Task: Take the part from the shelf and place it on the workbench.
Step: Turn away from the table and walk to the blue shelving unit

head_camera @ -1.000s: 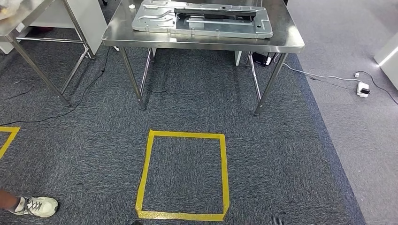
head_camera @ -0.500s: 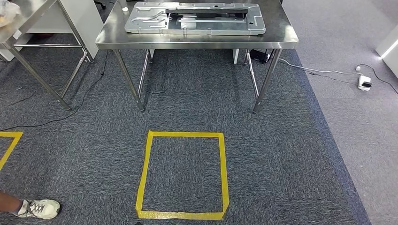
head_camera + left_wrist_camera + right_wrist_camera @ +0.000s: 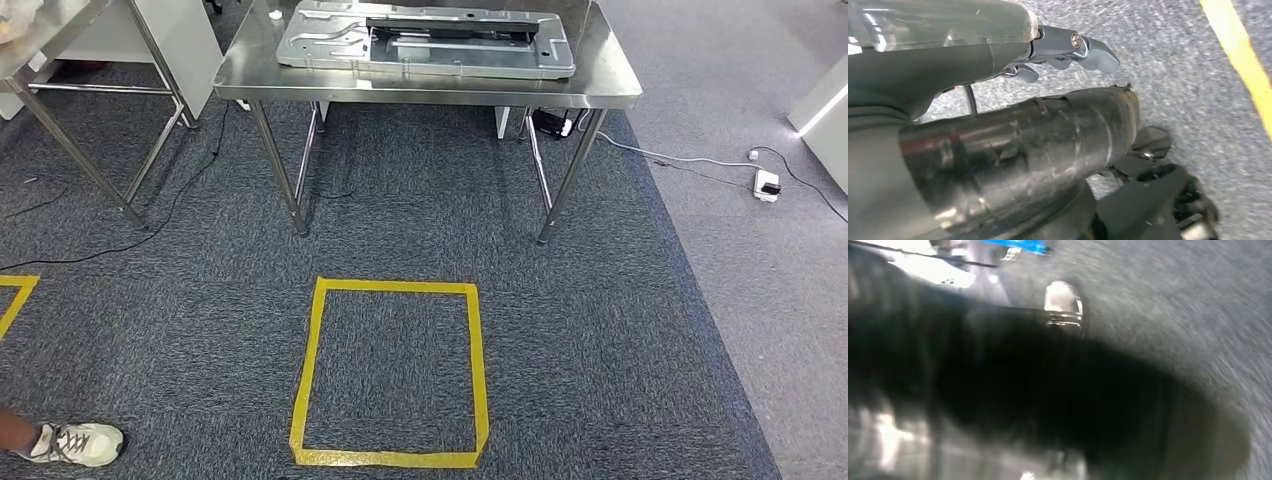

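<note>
Part (image 3: 425,40), a flat grey sheet-metal panel with ribs and cut-outs, lies along the top of the steel desk (image 3: 300,80) and covers most of its length, its near long side close to the desk's front edge. Going left to right across the head view: a person's shoe (image 3: 80,443) sits on the dark carpet at the lower left, a corner of yellow tape just above it; a second steel desk (image 3: 60,40) stands at the upper left; a yellow tape square (image 3: 312,375) is marked on the carpet in front of the main desk; a white power strip (image 3: 767,185) with cables lies on the paler floor to the right. The left hand (image 3: 1068,50) shows pale metal fingertips above the carpet, holding nothing, fingers wide apart. Whether the right hand is wide or closed cannot be told; its wrist view is dark and blurred.
</note>
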You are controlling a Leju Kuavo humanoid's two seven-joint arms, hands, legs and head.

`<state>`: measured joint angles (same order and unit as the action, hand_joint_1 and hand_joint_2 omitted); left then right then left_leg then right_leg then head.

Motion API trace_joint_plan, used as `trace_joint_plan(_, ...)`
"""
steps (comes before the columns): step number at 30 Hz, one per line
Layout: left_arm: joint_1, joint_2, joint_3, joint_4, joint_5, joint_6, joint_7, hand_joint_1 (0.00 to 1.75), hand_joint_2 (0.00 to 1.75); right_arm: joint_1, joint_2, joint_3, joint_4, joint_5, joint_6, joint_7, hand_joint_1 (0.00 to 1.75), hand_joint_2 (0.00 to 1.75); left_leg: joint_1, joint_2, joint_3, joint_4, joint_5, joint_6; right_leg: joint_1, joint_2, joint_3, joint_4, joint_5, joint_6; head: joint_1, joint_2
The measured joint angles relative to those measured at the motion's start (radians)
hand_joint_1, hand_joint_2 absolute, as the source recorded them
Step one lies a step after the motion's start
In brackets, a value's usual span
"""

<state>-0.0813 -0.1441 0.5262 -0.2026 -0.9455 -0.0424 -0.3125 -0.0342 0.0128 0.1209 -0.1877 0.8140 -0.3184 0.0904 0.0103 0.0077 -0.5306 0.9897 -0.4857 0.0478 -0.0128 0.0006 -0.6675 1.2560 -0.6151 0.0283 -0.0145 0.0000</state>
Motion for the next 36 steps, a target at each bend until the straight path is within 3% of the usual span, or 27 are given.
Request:
trace_joint_plan(1, 0.003, 0.0, 0.001, 0.0, -0.001, 0.001, 0.005, 0.0, 0.0, 0.001, 0.003, -0.013, 0.0, -0.015, 0.005, -0.006, 0.0, 0.0, -0.001, 0.001, 0.0, 0.001, 0.0, 0.0, 0.0, 0.0, -0.012, 0.031, -0.005, 0.001, 0.0, 0.0)
trace_joint_plan(2, 0.005, 0.0, 0.002, 0.0, -0.002, 0.002, 0.01, 0.0, 0.0, 0.002, 0.007, -0.027, 0.0, -0.03, 0.007, -0.012, 0.0, 0.0, -0.001, 0.001, 0.0, 0.002, 0.0, 0.0, 0.0, 0.0, -0.005, 0.021, 0.012, -0.001, 0.0, 0.0)
trace_joint_plan(4, 0.007, 0.0, 0.004, 0.0, -0.006, 0.002, 0.015, 0.0, 0.0, 0.003, 0.014, -0.057, 0.0, -0.064, 0.009, -0.027, 0.0, 0.0, -0.001, -0.001, 0.002, 0.004, -0.002, -0.003, 0.0, 0.0, 0.056, -0.098, 0.081, -0.007, 0.0, 0.0)
trace_joint_plan(6, 0.008, 0.0, 0.004, 0.0, -0.011, 0.002, 0.018, 0.0, 0.0, 0.003, 0.02, -0.086, 0.0, -0.092, 0.014, -0.046, 0.0, 0.0, -0.005, -0.003, 0.002, 0.007, -0.006, -0.01, 0.004, 0.0, 0.113, -0.216, 0.122, -0.016, 0.0, 0.0)
trace_joint_plan(8, 0.008, -0.001, 0.004, 0.0, -0.017, 0.002, 0.019, 0.0, 0.0, 0.002, 0.026, -0.11, 0.0, -0.109, 0.02, -0.063, 0.0, 0.0, -0.007, -0.002, 0.001, 0.007, -0.007, -0.02, 0.01, 0.0, 0.124, -0.246, 0.123, -0.023, 0.0, 0.0)
trace_joint_plan(11, 0.008, 0.0, 0.004, 0.0, -0.024, 0.002, 0.019, 0.0, 0.0, 0.002, 0.033, -0.131, 0.0, -0.118, 0.023, -0.08, 0.0, 0.0, -0.006, -0.003, -0.003, 0.024, -0.022, -0.036, 0.004, 0.0, 0.126, -0.257, 0.131, -0.041, -0.001, 0.0)
trace_joint_plan(13, 0.008, 0.002, 0.004, 0.0, -0.029, 0.002, 0.017, 0.0, 0.0, 0.002, 0.036, -0.142, 0.0, -0.12, 0.022, -0.087, 0.0, 0.0, -0.003, -0.004, -0.044, 0.114, -0.079, -0.044, 0.0, -0.003, 0.127, -0.263, 0.135, -0.052, -0.001, 0.0)
trace_joint_plan(15, 0.01, 0.002, 0.004, 0.0, -0.032, 0.001, 0.015, 0.0, 0.0, 0.002, 0.036, -0.151, 0.0, -0.121, 0.021, -0.095, 0.0, 0.0, -0.001, -0.004, -0.108, 0.25, -0.141, -0.05, 0.002, -0.002, 0.124, -0.262, 0.136, -0.055, -0.001, 0.0)
trace_joint_plan(16, 0.011, 0.002, 0.004, 0.0, -0.033, 0.001, 0.014, 0.0, 0.0, 0.002, 0.037, -0.156, 0.0, -0.121, 0.02, -0.099, 0.0, 0.0, 0.0, -0.004, -0.127, 0.291, -0.151, -0.052, 0.003, 0.0, 0.123, -0.261, 0.136, -0.055, -0.001, 0.0)
trace_joint_plan(17, 0.012, 0.002, 0.004, 0.0, -0.034, 0.001, 0.013, 0.0, 0.0, 0.002, 0.037, -0.16, 0.0, -0.122, 0.02, -0.102, 0.0, 0.0, 0.0, -0.004, -0.127, 0.293, -0.139, -0.052, 0.003, 0.003, 0.124, -0.26, 0.135, -0.055, -0.001, 0.0)
trace_joint_plan(18, 0.012, 0.002, 0.004, 0.0, -0.034, 0.001, 0.012, 0.0, 0.0, 0.002, 0.038, -0.163, 0.0, -0.122, 0.02, -0.104, 0.0, 0.0, 0.0, -0.005, -0.107, 0.254, -0.109, -0.05, 0.003, 0.007, 0.124, -0.259, 0.135, -0.054, -0.001, 0.0)
trace_joint_plan(20, 0.013, 0.004, 0.004, 0.0, -0.034, 0.001, 0.009, 0.0, 0.0, 0.0, 0.041, -0.169, 0.0, -0.122, 0.02, -0.11, 0.0, 0.0, 0.0, -0.023, -0.038, 0.113, -0.041, -0.043, 0.005, 0.018, 0.124, -0.255, 0.133, -0.051, -0.001, 0.0)
trace_joint_plan(22, 0.014, 0.006, 0.004, 0.0, -0.035, 0.001, 0.007, 0.0, 0.0, -0.002, 0.044, -0.173, 0.0, -0.122, 0.02, -0.112, 0.0, 0.0, -0.001, -0.04, 0.004, 0.022, -0.015, -0.036, 0.007, 0.029, 0.12, -0.249, 0.133, -0.042, 0.0, 0.0)
trace_joint_plan(25, 0.014, 0.005, 0.004, 0.0, -0.036, 0.002, 0.004, 0.0, 0.0, -0.002, 0.045, -0.176, 0.0, -0.121, 0.02, -0.113, 0.0, 0.0, 0.0, -0.029, 0.008, 0.007, -0.012, -0.024, 0.007, 0.044, 0.114, -0.248, 0.136, -0.026, -0.001, 0.0)
trace_joint_plan(27, 0.014, 0.005, 0.004, 0.0, -0.036, 0.002, 0.003, 0.0, 0.0, 0.0, 0.045, -0.18, 0.0, -0.121, 0.02, -0.113, 0.0, 0.0, 0.005, -0.015, 0.01, -0.002, -0.005, -0.01, 0.007, 0.035, 0.098, -0.212, 0.11, -0.016, 0.0, 0.0)
trace_joint_plan(30, 0.016, 0.005, 0.004, 0.0, -0.036, 0.002, 0.002, 0.0, 0.0, 0.0, 0.045, -0.183, 0.001, -0.12, 0.021, -0.113, 0.0, 0.0, 0.005, 0.011, 0.007, -0.004, -0.002, -0.001, 0.003, 0.012, 0.01, -0.031, 0.015, -0.003, 0.002, 0.0)
trace_joint_plan(31, 0.017, 0.005, 0.004, 0.0, -0.036, 0.002, 0.001, 0.0, 0.0, 0.0, 0.045, -0.185, 0.001, -0.12, 0.022, -0.113, 0.0, 0.0, 0.004, 0.021, 0.006, -0.003, -0.003, -0.001, 0.001, 0.01, -0.014, 0.019, 0.001, 0.0, 0.002, 0.0)
trace_joint_plan(32, 0.018, 0.005, 0.004, 0.0, -0.035, 0.002, 0.001, 0.0, 0.0, 0.001, 0.046, -0.186, 0.001, -0.119, 0.022, -0.113, 0.0, 0.0, 0.003, 0.03, 0.006, -0.002, -0.004, -0.001, 0.0, 0.007, -0.021, 0.034, 0.007, 0.001, 0.002, 0.0)
trace_joint_plan(34, 0.018, 0.004, 0.004, 0.0, -0.036, 0.002, 0.0, 0.0, 0.0, 0.002, 0.047, -0.189, 0.001, -0.118, 0.021, -0.113, 0.0, 0.0, 0.002, 0.046, 0.01, -0.001, -0.008, -0.003, -0.001, -0.007, 0.024, -0.052, 0.068, -0.001, 0.002, 0.0)
trace_joint_plan(36, 0.019, 0.004, 0.004, 0.0, -0.036, 0.002, -0.002, 0.0, 0.0, 0.001, 0.047, -0.19, 0.002, -0.116, 0.02, -0.113, 0.0, 0.0, -0.001, 0.06, 0.016, 0.001, -0.014, -0.009, 0.007, -0.048, 0.094, -0.189, 0.12, -0.012, 0.002, 0.0)
